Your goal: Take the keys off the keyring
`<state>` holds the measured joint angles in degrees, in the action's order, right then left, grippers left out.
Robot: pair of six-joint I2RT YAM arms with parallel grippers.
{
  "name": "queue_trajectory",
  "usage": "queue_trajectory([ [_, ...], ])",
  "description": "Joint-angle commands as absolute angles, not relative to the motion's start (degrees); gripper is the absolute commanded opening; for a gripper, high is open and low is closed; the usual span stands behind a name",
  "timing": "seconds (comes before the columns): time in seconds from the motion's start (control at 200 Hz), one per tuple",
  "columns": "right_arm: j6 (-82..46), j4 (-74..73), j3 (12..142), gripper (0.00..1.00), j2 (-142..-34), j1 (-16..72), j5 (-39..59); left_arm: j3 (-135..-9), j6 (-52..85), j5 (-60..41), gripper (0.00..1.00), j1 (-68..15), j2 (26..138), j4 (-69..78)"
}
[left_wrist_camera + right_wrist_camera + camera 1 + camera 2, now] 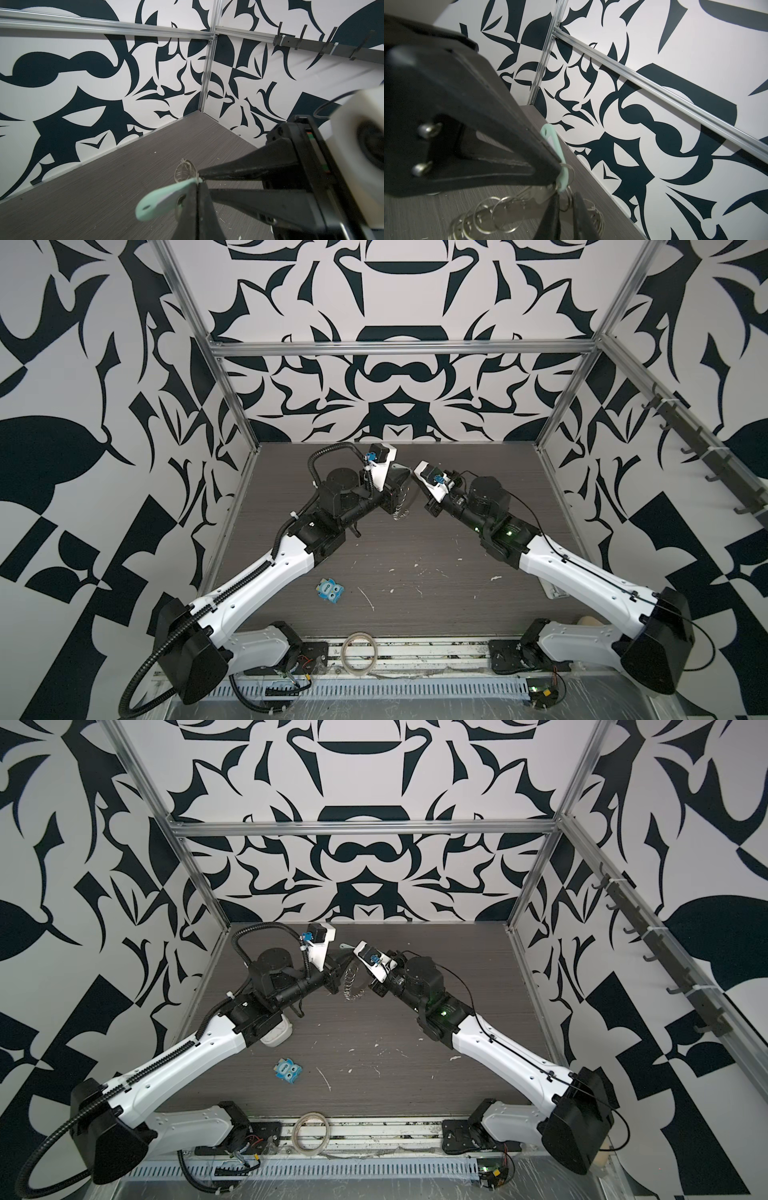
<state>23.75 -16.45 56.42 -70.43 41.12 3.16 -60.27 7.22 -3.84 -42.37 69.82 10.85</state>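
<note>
Hanging clear of the worktop (436, 547) toward its rear middle, the keyring (508, 209) dangles between the two arms. Both top views show it as a short string of small wire rings. Just above it sits the mint key tag (164, 199). The left pincer (557, 173) is clamped tight on that tag, its black fingers pressed together across it, so one rounded end sticks out past them. The tag's other end, where the rings join it, pokes out just below the fingertips.

The right pincer (568, 209) comes in from the opposite side. Its two fingers stand at a narrow gap, one on each side of the cluster of rings right under the tag. Whether they actually pinch a ring I cannot tell. In the left wrist view its fingers (239, 172) taper to a point at the tag's end. The small key itself is hard to pick out among the metal.

Nearer the front, a small blue packet (328, 591) lies on the worktop, well apart from both pincers. A roll of tape (311, 1131) rests on the front rail.
</note>
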Motion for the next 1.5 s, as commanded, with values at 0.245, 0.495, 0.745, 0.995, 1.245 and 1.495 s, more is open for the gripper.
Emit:
queue_trajectory([
  [0.245, 23.5, -15.5, 61.2, 0.0, -71.3, 41.2, 6.7, -62.4, 6.8, -3.7, 0.0, -42.7, 69.2, 11.7],
  [0.495, 26.5, -16.1, 60.4, 0.0, -70.2, 41.2, 6.3, -62.4, 6.7, -2.7, 0.0, -42.6, 68.1, 9.6],
  [0.745, 31.2, -13.3, 60.9, 0.0, -69.0, 41.1, 7.2, -63.1, 5.9, -4.1, 0.21, -42.4, 67.3, 6.3],
  [0.995, 33.1, -13.7, 59.6, 0.0, -67.8, 40.4, 8.1, -64.5, 9.8, -12.2, 0.44, -37.6, 65.4, 2.4],
  [1.245, 34.6, -16.4, 57.7, 0.0, -66.7, 38.9, 12.4, -72.1, 14.4, -26.1, 0.46, -31.2, 69.6, -7.8],
  [1.495, 34.5, -15.4, 58.4, 0.0, -67.0, 38.5, 13.4, -75.5, 16.2, -30.7, 0.42, -31.1, 75.3, -9.7],
])
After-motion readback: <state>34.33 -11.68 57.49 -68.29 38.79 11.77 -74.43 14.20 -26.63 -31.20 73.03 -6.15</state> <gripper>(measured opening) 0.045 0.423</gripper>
